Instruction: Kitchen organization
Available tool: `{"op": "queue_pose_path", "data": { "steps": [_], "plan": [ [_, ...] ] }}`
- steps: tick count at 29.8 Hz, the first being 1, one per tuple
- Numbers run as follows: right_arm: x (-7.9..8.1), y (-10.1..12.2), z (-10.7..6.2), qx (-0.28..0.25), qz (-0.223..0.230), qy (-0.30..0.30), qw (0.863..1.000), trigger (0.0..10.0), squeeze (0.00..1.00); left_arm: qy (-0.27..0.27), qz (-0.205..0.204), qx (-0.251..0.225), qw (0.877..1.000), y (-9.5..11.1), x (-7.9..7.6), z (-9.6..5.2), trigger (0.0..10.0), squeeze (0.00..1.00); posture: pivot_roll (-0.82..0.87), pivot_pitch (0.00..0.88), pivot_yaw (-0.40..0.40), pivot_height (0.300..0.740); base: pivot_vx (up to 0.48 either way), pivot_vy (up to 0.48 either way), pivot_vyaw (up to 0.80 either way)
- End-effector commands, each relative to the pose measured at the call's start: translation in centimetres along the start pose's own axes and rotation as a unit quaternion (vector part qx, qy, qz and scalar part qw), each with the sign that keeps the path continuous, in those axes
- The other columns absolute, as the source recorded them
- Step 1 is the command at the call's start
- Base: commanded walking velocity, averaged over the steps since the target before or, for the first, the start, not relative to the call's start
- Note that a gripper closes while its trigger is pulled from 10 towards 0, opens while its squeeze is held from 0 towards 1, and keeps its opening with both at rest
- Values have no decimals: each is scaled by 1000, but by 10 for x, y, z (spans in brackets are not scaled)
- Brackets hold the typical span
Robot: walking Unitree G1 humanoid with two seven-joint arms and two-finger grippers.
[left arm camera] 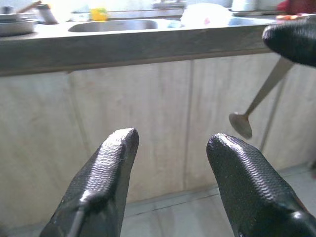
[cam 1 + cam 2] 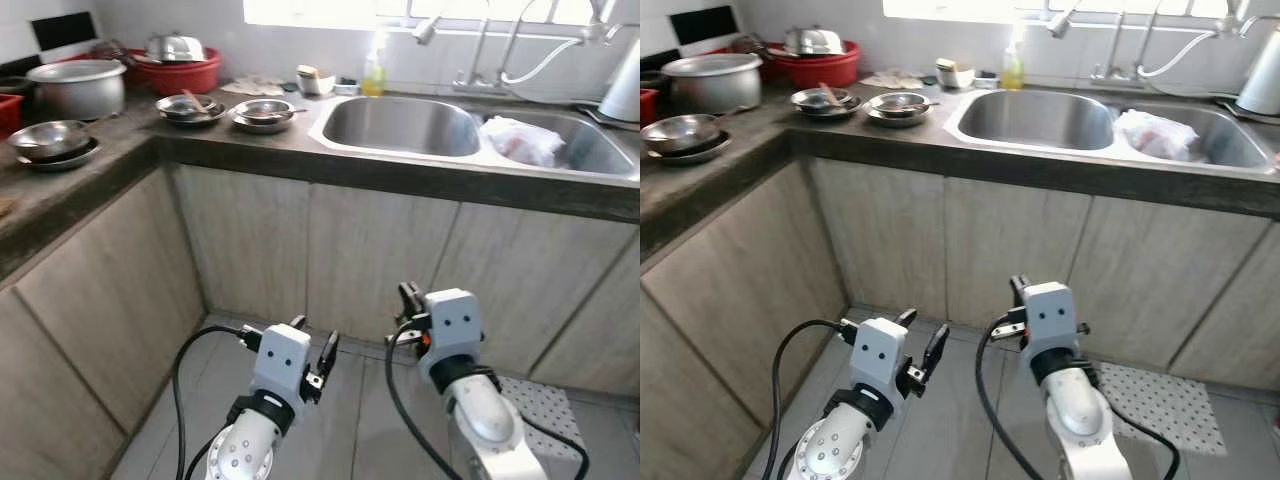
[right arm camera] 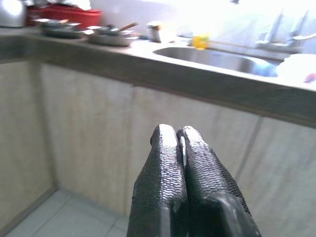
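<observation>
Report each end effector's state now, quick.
Left end effector: open, holding nothing.
Right end effector: closed on a spoon, gripped by its handle.

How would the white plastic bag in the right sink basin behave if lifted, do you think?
The white plastic bag looks crumpled and slumped, so it is probably floppy and would sag. Its contents are hidden, so weight is uncertain. Lying in the sink, it may be wet and slippery.
</observation>
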State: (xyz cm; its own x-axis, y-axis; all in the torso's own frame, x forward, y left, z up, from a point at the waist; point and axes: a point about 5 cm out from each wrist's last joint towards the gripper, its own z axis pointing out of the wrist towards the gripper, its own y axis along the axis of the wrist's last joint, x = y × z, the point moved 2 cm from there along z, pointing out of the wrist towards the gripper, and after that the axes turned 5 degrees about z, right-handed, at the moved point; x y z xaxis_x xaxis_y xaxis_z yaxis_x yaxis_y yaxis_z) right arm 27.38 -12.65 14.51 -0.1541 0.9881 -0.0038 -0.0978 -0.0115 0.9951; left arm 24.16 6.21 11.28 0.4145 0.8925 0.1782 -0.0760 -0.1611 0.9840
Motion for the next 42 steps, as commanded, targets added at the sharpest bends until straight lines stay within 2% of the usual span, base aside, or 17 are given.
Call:
{"op": "queue_pose_path", "data": {
  "steps": [1, 6, 14, 26, 32, 42],
  "plan": [
    [-1, 13, 3, -21, 3, -4, 1000, 10000, 0, 2, 2, 4, 1000, 0, 1, 2, 10000, 0, -9, 0, -31, 740, 330, 0, -738],
    [-8, 34, 15, -57, -3, -14, 998, 10000, 0, -1, 3, 1, 1000, 1, 2, 3, 10000, 0, -8, 0, -28, 740, 359, 0, -231],
    [-13, 55, 23, -91, -3, -19, 996, 10000, 0, 2, 5, 0, 1000, 1, 4, 4, 10000, 0, -7, 0, -33, 740, 374, 0, 0],
    [-18, 56, 26, -89, 0, -23, 996, 10000, 0, 4, 9, -2, 1000, 1, 6, 5, 10000, 0, -8, 0, -27, 740, 375, 0, -67],
    [-21, 63, 29, -100, -7, -26, 995, 10000, 0, 2, 9, -4, 1000, 1, 6, 6, 10000, 0, -9, 0, -26, 740, 372, 0, -133],
    [-21, 127, 42, -215, -17, -16, 976, 10000, 0, 8, 10, -9, 1000, 3, 10, 9, 10000, 0, -10, 0, -30, 740, 372, 0, -160]
  ]
}}
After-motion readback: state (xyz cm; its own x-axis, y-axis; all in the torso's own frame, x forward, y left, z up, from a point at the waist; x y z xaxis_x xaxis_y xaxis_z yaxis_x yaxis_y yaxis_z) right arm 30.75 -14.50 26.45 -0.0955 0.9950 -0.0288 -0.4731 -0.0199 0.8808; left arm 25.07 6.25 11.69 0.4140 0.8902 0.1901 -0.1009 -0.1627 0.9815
